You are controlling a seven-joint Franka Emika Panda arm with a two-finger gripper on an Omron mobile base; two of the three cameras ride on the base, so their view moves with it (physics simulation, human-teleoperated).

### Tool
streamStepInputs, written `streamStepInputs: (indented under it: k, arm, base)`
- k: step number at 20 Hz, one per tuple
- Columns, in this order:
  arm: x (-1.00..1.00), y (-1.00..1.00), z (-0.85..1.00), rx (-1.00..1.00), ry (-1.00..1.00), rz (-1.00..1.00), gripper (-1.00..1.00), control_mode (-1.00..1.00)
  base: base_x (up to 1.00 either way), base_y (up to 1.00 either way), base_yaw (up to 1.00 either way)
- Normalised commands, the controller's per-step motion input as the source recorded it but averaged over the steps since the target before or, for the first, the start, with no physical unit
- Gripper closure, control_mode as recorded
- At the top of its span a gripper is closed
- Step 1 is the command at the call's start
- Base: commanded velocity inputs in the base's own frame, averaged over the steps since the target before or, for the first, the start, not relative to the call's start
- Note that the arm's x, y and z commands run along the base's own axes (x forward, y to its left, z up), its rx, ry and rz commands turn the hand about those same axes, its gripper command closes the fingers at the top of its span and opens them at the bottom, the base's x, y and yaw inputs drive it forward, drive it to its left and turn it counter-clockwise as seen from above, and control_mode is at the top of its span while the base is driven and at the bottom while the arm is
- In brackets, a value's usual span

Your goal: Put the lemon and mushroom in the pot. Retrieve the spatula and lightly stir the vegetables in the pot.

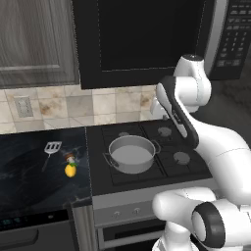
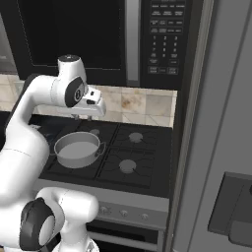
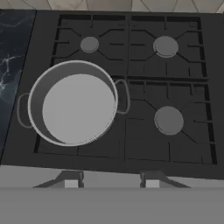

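- Black gas stove: four burners under dark grates; control knobs along its near front edge.
- Microwave: black door, mounted above the stove; keypad at its right.
- Dark marbled counter: left of the stove.
- Beige tile backsplash: on the far wall, with an outlet at left.
- Grey wood cabinet: upper left.

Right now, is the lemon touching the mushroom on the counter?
Cannot tell. In the left base view the mushroom sits directly above the lemon with no clear gap between them, but both are too small there to confirm contact.
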Motion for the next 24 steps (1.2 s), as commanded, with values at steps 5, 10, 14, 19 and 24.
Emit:
streamStepInputs:
  k: [5,10,14,19,24]
  arm:
    - [-0.15,0.2,0.0,-0.07,-0.07,0.03,-1.0,-1.0]
    - [0.0,0.74,0.0,-0.07,0.0,0.02,-1.0,-1.0]
    - [0.0,1.0,-0.03,-0.03,0.0,0.01,-1.0,-1.0]
    - [0.0,0.88,-0.07,-0.01,0.03,0.0,-1.0,-1.0]
    - [-0.06,0.81,-0.03,-0.08,0.06,0.05,-1.0,-1.0]
  base:
    - [0.0,0.0,0.0]
    - [0.0,0.0,0.0]
    - [0.0,0.0,0.0]
    - [0.0,0.0,0.0]
    - [0.0,0.0,0.0]
